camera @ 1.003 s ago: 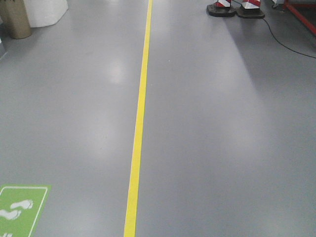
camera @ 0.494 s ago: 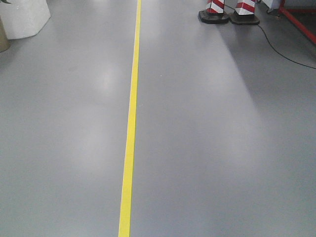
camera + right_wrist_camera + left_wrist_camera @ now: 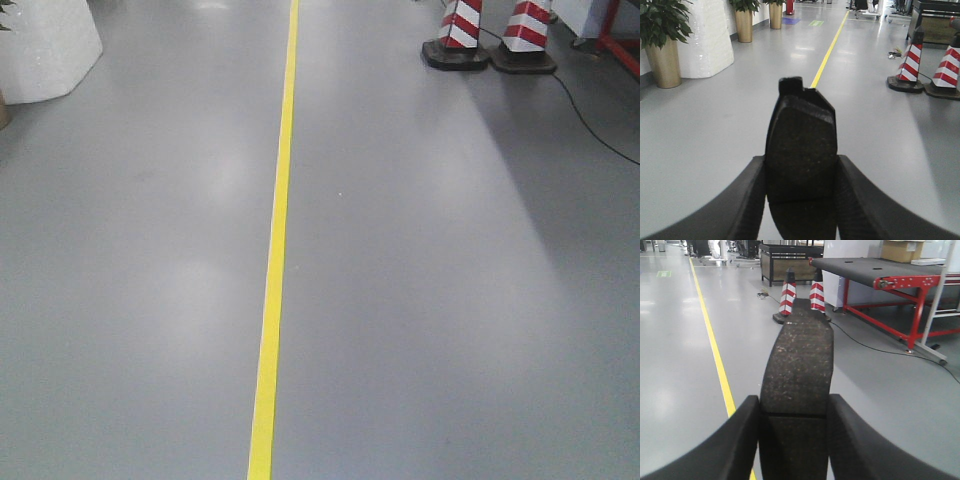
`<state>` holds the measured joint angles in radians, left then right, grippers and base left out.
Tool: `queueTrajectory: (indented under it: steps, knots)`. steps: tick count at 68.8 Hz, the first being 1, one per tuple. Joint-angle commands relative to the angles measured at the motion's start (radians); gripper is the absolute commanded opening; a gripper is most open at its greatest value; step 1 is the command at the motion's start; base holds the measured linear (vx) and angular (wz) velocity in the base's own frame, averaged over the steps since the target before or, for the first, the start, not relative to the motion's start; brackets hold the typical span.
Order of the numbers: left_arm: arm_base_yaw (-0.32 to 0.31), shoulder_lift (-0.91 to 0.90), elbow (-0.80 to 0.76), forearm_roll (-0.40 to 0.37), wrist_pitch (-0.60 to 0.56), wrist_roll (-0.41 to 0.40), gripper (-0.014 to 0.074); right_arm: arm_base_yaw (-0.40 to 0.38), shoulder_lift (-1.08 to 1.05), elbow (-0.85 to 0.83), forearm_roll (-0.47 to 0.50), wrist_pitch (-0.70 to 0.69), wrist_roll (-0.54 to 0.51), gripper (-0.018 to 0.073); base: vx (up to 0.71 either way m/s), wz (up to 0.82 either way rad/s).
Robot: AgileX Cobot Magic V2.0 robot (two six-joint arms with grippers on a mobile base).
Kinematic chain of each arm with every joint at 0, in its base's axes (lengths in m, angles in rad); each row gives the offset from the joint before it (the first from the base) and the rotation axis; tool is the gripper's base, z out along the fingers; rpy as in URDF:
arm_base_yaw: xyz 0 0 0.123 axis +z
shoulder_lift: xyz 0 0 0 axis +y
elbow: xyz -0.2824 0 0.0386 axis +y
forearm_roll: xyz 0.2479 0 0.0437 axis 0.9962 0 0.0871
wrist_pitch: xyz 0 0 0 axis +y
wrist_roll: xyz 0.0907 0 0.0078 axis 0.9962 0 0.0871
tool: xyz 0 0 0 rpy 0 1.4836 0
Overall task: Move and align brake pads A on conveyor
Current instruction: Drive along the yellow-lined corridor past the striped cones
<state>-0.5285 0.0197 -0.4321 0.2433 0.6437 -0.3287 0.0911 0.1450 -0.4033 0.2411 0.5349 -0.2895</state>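
Note:
In the left wrist view a dark-grey curved brake pad [image 3: 797,360] with a centre groove sticks forward out of my left gripper [image 3: 794,412], whose two black fingers are shut on its sides. The right wrist view shows a second brake pad [image 3: 801,145] with a black backing tab at its far end, clamped the same way in my right gripper [image 3: 801,175]. The conveyor [image 3: 865,267], a dark belt on a red frame, stands at the upper right of the left wrist view, well ahead of the pad. Neither gripper appears in the front view.
Grey floor with a yellow line [image 3: 277,240] runs ahead. Two red-and-white cones [image 3: 492,35] and a black cable [image 3: 590,115] lie at the upper right. A white wrapped pillar [image 3: 705,37] and potted plants [image 3: 662,42] stand to the left.
The front view has shifted: the cones sit a little lower and further right in the frame, and the yellow line has drifted slightly right.

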Motion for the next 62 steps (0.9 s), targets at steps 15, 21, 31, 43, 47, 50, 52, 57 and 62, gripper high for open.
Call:
queueTrajectory:
  steps: [15, 21, 31, 43, 47, 50, 52, 57, 62]
  knots:
    - [-0.003, 0.013, -0.024, 0.009, -0.094, -0.003, -0.0006, -0.007, 0.013, -0.028, 0.003, -0.093, -0.005, -0.0002, 0.73, 0.07]
    - [-0.003, 0.013, -0.024, 0.009, -0.094, -0.003, -0.0006, -0.007, 0.013, -0.028, 0.003, -0.093, -0.005, -0.0002, 0.73, 0.04]
    - [-0.003, 0.013, -0.024, 0.009, -0.094, -0.003, -0.0006, -0.007, 0.013, -0.028, 0.003, -0.093, -0.005, -0.0002, 0.75, 0.01]
    - [-0.003, 0.013, -0.024, 0.009, -0.094, -0.003, -0.0006, -0.007, 0.013, -0.028, 0.003, -0.093, -0.005, -0.0002, 0.76, -0.06]
    - [-0.003, 0.013, -0.024, 0.009, -0.094, -0.003, -0.0006, -0.007, 0.013, -0.028, 0.003, -0.093, -0.005, -0.0002, 0.77, -0.1]
    - [-0.003, 0.013, -0.024, 0.009, -0.094, -0.003, -0.0006, -0.007, 0.013, -0.028, 0.003, -0.093, -0.005, -0.0002, 0.77, -0.11]
    - [-0.003, 0.013, -0.024, 0.009, -0.094, -0.003, -0.0006, -0.007, 0.013, -0.028, 0.003, -0.093, -0.005, -0.0002, 0.77, -0.12]
    - [-0.003, 0.013, -0.024, 0.009, -0.094, -0.003, -0.0006, -0.007, 0.013, -0.028, 0.003, -0.093, -0.005, -0.0002, 0.78, -0.13]
    - [-0.003, 0.013, -0.024, 0.009, -0.094, -0.003, -0.0006, -0.007, 0.013, -0.028, 0.003, -0.093, -0.005, -0.0002, 0.78, -0.13]
